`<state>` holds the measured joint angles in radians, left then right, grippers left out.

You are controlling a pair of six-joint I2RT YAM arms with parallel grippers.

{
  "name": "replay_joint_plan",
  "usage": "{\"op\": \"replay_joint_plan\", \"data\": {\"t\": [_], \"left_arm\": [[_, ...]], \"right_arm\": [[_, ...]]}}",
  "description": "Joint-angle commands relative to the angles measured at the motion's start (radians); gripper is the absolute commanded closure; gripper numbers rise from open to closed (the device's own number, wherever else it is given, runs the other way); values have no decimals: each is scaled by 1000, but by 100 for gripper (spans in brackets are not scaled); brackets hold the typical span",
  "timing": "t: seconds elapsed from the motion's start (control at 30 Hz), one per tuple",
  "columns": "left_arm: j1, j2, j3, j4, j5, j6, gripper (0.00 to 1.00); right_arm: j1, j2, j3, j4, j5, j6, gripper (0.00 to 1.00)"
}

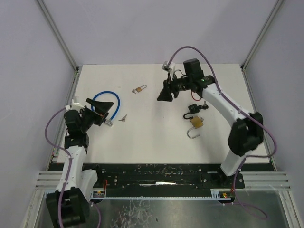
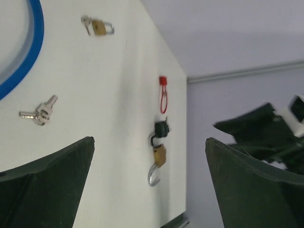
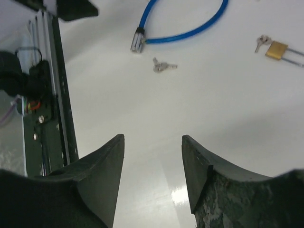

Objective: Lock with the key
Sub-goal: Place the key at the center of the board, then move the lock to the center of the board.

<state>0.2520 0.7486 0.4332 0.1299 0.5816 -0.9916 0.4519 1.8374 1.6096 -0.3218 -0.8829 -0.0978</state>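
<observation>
Top view first: the left gripper (image 1: 99,113) hangs high at the left edge of the worktop (image 1: 156,142). Its jaws are spread as wide as they go, with nothing between them. Just beside it curls the blue cable lock (image 2: 37,38), lying flat.

A loose pair of keys (image 1: 123,118) sits on the white surface a little right of that cable, touched by nothing.

Over in the upper middle, the right gripper (image 3: 153,140) hovers above bare worktop. Its jaws are parted and empty, and they point towards the left of the frame.

Below it and to the right lies the brass padlock (image 1: 196,123), flat, with its shackle swung open. A black padlock (image 1: 193,109) sits just above it, very near.

In the upper centre there's a small brass padlock (image 1: 139,89). It looks to have a key at its end, well apart from both arms.
</observation>
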Motion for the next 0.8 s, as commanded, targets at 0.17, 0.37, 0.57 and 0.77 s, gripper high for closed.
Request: {"op": "replay_joint_plan", "data": {"t": [0.17,0.37,0.57,0.77], "left_arm": [[-524,337,418,-339,-487,410,0],[-681,648,728,-554,-822,715,0],[-646,892,960,-575,-790,899,0],[-604,1115,1152,-610,-652,1010,4]], "right_arm": [[-97,-391,-353,-320,102,-390,38],[-310,-474,-444,-278,-33,-309,38],[-379,-511,-483,-248,-53,-279,38],[-437,-564,-529,-216,-59,-246,38]]}}
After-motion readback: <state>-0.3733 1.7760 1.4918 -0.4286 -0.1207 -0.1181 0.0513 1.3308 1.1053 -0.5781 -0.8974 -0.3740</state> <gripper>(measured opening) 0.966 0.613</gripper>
